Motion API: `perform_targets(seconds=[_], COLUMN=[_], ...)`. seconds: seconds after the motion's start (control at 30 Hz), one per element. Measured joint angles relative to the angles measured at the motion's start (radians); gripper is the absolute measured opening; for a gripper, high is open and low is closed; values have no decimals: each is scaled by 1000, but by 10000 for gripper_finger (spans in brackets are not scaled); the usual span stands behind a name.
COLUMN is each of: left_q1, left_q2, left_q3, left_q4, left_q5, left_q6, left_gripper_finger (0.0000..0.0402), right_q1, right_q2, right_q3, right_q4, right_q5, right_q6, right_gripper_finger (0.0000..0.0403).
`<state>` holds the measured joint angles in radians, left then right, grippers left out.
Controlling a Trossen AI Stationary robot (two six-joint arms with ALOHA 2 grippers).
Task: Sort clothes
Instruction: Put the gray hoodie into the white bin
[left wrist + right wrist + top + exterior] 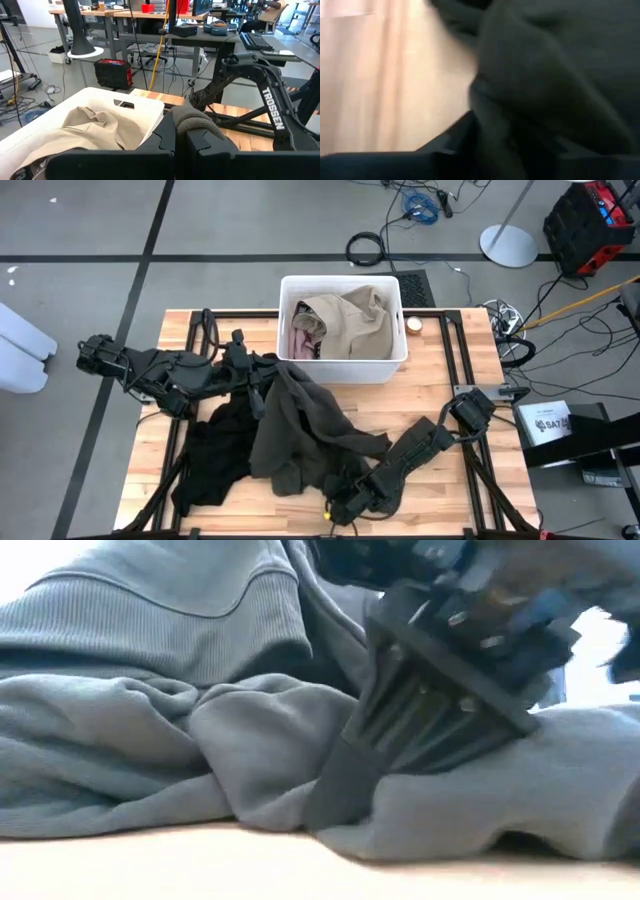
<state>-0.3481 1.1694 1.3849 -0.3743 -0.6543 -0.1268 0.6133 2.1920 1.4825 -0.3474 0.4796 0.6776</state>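
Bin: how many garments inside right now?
2 visible: a tan garment fills most of the white bin, and a pink one shows at its left edge. More may lie underneath.

Grey floor [250,220] crossed by dark tape lines. Wooden table [440,430] in black frame. Coiled black cable [365,248] and blue cable [422,204] on far floor. White round stand base [508,246] far right. Red case [590,220] in far right corner.

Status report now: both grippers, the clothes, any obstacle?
Left gripper shut on dark grey garment near white bin. Right gripper low at its near edge, closing on fabric. Khaki garment in bin, black garment on table. No obstacle seen.
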Motion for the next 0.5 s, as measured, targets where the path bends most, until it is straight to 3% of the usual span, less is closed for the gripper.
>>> perform_targets(seconds=[0.1,0.13,0.3,0.5], left_q1=[0,0,0,0], left_q2=[0,0,0,0], left_q3=[0,0,0,0], left_q4=[-19,-26,-40,-39], left_q5=[11,18,32,32], left_q6=[-9,-22,-25,-25], left_gripper_finger=[3,3,3,3], right_q1=[-5,-5,4,61], right_q2=[-9,-20,-153,-459], right_q3=[1,0,-1,0], right_q4=[-50,-72,-185,-391], right_q5=[1,-3,-20,74], right_q6=[13,5,6,35], right_gripper_finger=[32,18,5,3])
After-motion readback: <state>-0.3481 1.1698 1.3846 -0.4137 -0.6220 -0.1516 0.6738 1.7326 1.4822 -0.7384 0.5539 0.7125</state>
